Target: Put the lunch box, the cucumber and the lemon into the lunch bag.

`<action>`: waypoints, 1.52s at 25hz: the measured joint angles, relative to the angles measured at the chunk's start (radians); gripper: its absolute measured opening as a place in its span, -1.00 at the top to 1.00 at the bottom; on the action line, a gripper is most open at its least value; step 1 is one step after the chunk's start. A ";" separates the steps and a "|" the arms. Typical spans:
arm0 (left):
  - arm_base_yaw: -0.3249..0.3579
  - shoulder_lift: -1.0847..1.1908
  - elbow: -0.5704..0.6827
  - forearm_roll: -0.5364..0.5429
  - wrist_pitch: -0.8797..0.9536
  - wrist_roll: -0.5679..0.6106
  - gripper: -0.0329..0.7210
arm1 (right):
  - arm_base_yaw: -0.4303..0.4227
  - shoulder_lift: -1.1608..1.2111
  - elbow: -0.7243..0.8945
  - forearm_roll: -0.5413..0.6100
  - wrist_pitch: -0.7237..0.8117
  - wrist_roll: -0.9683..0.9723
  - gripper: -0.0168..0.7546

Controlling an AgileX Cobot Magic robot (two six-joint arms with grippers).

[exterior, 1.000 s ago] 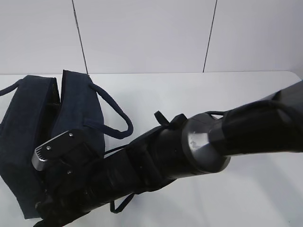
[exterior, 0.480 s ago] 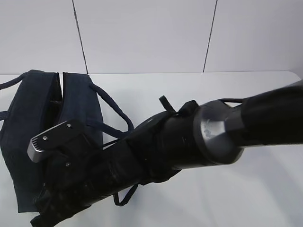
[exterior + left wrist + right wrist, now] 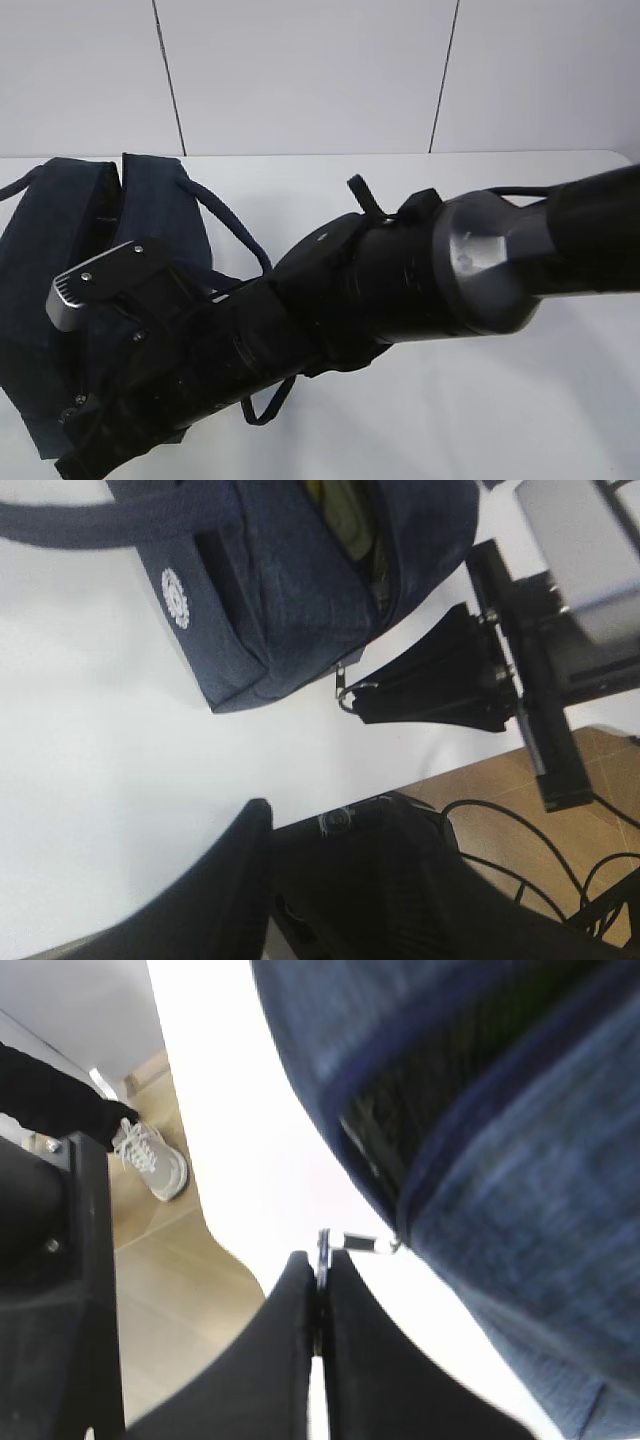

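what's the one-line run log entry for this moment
phase: zipping lunch bag | right gripper: shut on ring pull | left gripper: off bag, state unclear | bag contents: yellow-green visible through opening

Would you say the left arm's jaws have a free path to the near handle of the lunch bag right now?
Probably yes. In the left wrist view the near handle arches over bare white table, nothing lying between it and the left gripper. The right gripper is busy at the zipper pull, off to the side.

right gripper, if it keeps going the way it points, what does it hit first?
Probably the lunch bag: the shut right gripper is clamped on the zipper pull, which hangs off the bag's corner just ahead. Depth there is unclear.
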 joint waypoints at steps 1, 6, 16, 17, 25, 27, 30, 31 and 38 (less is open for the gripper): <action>0.000 0.000 0.010 0.002 0.000 0.003 0.21 | 0.000 0.000 0.000 0.000 0.004 0.003 0.99; 0.000 0.000 0.059 0.033 -0.002 0.013 0.21 | 0.000 -0.011 0.000 -0.003 0.005 0.009 0.99; 0.000 0.000 0.097 0.042 -0.004 0.016 0.21 | 0.000 -0.083 0.000 -0.006 -0.053 0.012 0.99; 0.000 0.000 0.097 0.042 -0.004 0.016 0.21 | 0.000 -0.090 0.000 -0.006 -0.062 0.012 0.99; 0.000 0.000 0.123 0.044 -0.007 0.093 0.21 | 0.000 -0.115 -0.010 -0.006 -0.091 0.012 0.99; 0.000 0.000 0.144 0.044 -0.007 0.102 0.21 | 0.000 -0.117 -0.029 -0.007 -0.106 0.012 0.99; 0.000 0.000 0.148 0.046 -0.009 0.108 0.21 | 0.000 -0.117 -0.063 -0.007 -0.114 0.012 0.99; 0.000 0.000 0.148 0.046 -0.009 0.110 0.21 | 0.000 -0.117 -0.074 -0.007 -0.114 0.012 0.99; 0.000 0.000 0.148 0.046 -0.009 0.119 0.21 | 0.000 -0.119 -0.137 -0.007 -0.160 0.010 0.99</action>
